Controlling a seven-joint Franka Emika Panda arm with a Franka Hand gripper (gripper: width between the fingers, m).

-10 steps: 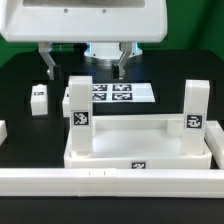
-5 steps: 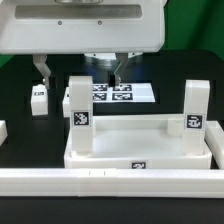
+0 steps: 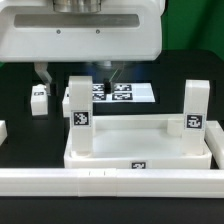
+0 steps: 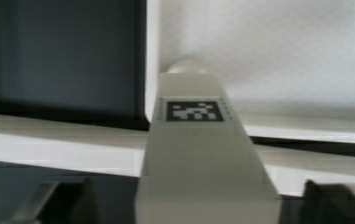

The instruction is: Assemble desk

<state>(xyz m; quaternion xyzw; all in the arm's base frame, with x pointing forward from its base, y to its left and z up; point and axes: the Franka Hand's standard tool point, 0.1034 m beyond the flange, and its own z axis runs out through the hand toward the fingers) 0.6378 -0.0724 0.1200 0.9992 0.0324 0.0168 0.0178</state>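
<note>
The white desk tabletop (image 3: 140, 148) lies rim-up in the middle of the exterior view. Two tagged white legs stand upright in its corners: one on the exterior view's left (image 3: 78, 112) and one on the right (image 3: 193, 110). My gripper (image 3: 75, 74) hangs over the left leg's top, with one finger (image 3: 42, 75) on each side. In the wrist view that leg (image 4: 195, 140) runs between the dark fingertips (image 4: 64, 203), with a gap on both sides. The gripper (image 4: 195, 205) is open and touches nothing. Another loose leg (image 3: 38, 98) lies at the left.
The marker board (image 3: 122, 93) lies flat behind the tabletop. A long white border rail (image 3: 110, 182) runs along the front, right against the tabletop. A further white piece (image 3: 3, 130) shows at the exterior view's left edge. The arm's white body hides the back.
The gripper has come down over the left upright leg. Its fingers now stand closer together than before.
</note>
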